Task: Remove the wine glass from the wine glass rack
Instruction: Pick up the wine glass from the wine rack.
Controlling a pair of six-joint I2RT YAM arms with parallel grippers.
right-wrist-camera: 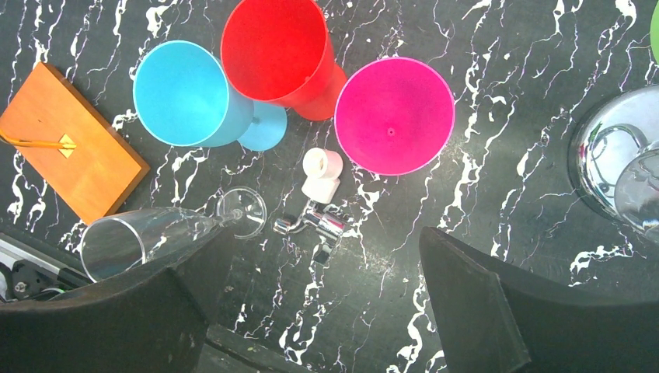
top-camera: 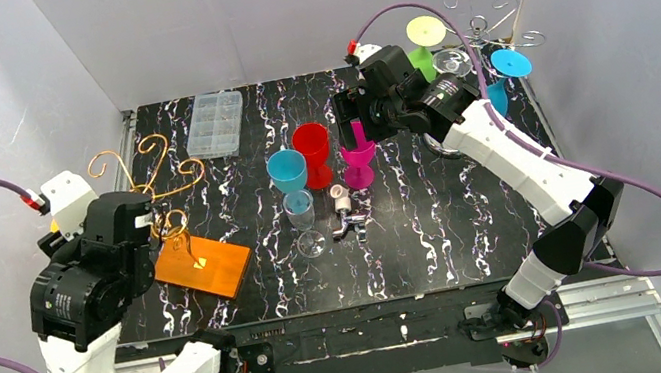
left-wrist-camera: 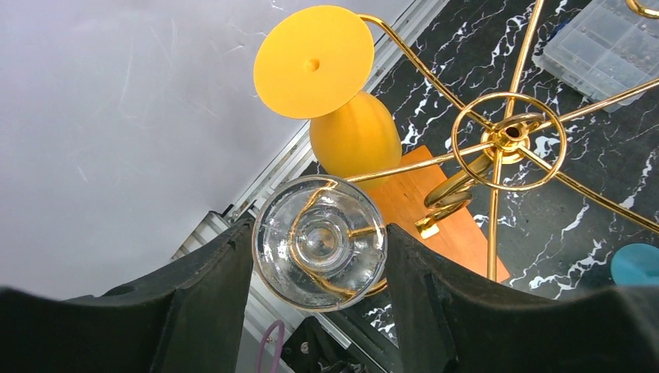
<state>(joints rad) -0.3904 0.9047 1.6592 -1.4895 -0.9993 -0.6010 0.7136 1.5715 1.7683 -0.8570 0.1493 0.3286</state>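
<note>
Black marbled table (top-camera: pixel 434 220), grey walls (top-camera: pixel 277 13), gold rack (left-wrist-camera: pixel 510 136)

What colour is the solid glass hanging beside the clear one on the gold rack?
Orange-yellow all over; the glass shows best in the left wrist view.

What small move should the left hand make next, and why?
Probably draw the clear wine glass inward along its wire, toward the hub of the gold rack. The left hand seems shut on the foot, and the gold wire shows through that foot, so it is not yet free.
</note>
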